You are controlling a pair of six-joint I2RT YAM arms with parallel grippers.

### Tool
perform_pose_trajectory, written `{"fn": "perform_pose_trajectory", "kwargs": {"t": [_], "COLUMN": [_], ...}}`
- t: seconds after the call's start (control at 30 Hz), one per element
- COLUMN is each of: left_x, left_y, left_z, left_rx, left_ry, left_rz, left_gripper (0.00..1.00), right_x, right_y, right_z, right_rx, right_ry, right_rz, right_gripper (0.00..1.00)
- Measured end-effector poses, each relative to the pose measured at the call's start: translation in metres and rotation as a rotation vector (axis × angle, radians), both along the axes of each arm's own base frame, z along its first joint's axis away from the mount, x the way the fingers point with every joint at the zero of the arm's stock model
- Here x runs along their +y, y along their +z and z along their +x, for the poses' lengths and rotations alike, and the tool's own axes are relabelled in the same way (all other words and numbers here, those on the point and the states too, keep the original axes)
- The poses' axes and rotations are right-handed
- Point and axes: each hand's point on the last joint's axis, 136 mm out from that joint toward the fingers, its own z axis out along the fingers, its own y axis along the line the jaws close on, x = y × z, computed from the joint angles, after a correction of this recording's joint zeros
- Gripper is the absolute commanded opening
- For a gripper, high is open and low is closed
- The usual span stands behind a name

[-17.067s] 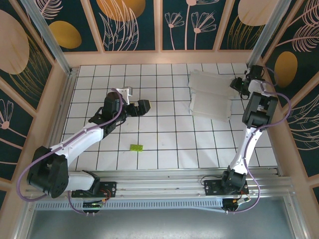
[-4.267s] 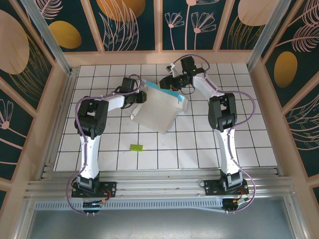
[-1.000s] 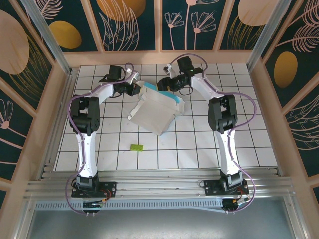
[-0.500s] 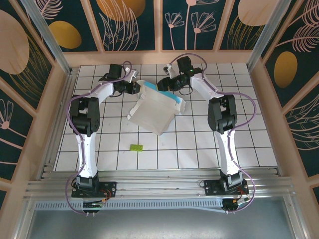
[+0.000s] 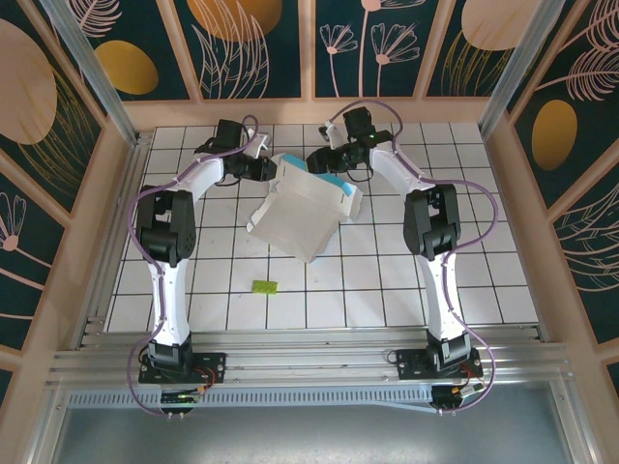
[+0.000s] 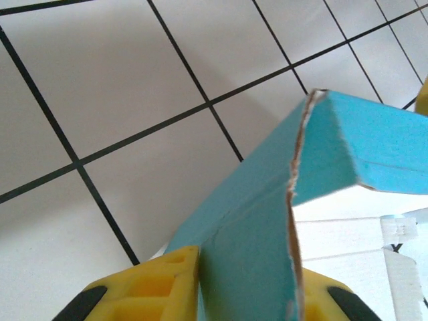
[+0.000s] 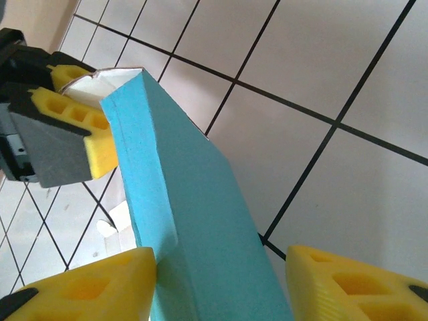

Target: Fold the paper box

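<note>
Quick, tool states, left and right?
Left tool: closed on the teal-and-white creased paper box.
Right tool: partly closed, the box's flap between its fingers, touching both.

A robot lab's test cell: a white grid-tiled table (image 5: pixel 387 280) lies under the left gripper (image 5: pixel 266 171) and right gripper (image 5: pixel 319 162). Wood-framed wall panels (image 5: pixel 256 58) printed with gold leaves and flowers close it in beyond them. Aluminium rails (image 5: pixel 309 356) behind them carry the arm bases (image 5: pixel 179 364).
</note>
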Motion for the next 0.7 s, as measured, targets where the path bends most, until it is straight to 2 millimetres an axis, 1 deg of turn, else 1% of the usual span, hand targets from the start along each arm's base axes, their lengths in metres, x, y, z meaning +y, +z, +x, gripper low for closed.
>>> {"fn": "perform_pose_trajectory", "kwargs": {"t": [0.1, 0.27, 0.4, 0.5, 0.7], "left_x": [-0.004, -0.006, -0.005, -0.007, -0.010], "left_y": [0.003, 0.003, 0.004, 0.007, 0.012], "left_z": [-0.002, -0.002, 0.000, 0.002, 0.006], "left_rx": [0.005, 0.023, 0.031, 0.033, 0.017], "left_ry": [0.006, 0.024, 0.048, 0.061, 0.066], "left_rz": [-0.006, -0.017, -0.022, -0.030, -0.041], "left_gripper": [0.20, 0.20, 0.21, 0.21, 0.21], "right_x": [-0.001, -0.001, -0.001, -0.002, -0.006], "right_y": [0.000, 0.000, 0.000, -0.001, -0.001], "right_z": [0.001, 0.002, 0.003, 0.004, 0.009], "right_rx": [-0.006, -0.009, -0.013, -0.019, -0.037], "right_ry": [-0.005, -0.007, -0.009, -0.014, -0.032], "right_rz": [-0.005, -0.006, -0.009, -0.018, -0.034], "right_gripper": [0.54, 0.54, 0.54, 0.56, 0.56]}}
